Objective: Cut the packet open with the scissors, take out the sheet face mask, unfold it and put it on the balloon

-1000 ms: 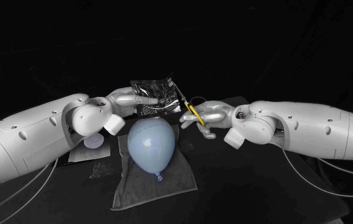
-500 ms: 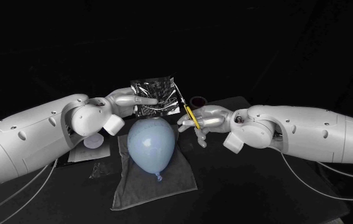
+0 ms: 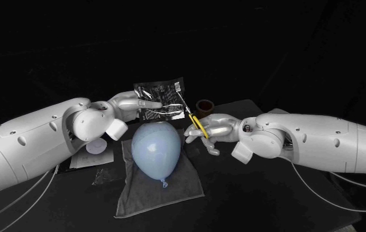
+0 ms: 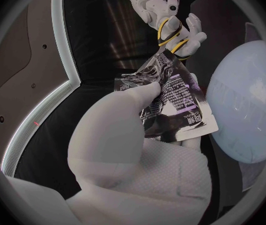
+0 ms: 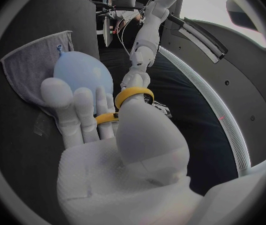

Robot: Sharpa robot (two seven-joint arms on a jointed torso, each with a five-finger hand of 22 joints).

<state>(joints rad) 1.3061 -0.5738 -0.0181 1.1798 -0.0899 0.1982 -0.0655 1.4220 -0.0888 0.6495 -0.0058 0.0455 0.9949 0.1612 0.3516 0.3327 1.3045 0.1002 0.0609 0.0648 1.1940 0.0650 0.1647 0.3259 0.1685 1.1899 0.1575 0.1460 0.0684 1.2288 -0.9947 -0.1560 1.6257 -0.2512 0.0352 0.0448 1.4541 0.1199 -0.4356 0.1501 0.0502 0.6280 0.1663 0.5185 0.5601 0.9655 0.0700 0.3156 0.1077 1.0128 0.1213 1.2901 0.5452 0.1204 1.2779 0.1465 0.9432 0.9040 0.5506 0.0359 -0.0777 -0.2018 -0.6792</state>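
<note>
backdrop: black cloth (image 3: 229,26) hangs across the far side, faint folds crossing it | furniture: black table (image 3: 252,189) in front, its far edge dimly visible against the cloth | light: low, the table's corners and the cloth sinking into dark

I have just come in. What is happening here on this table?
The left robot hand holds the packet up near the balloon, which lies on a grey towel. The right robot hand holds the scissors, with their blades at the packet's edge. The packet looks not yet opened, and no mask is out.
</note>
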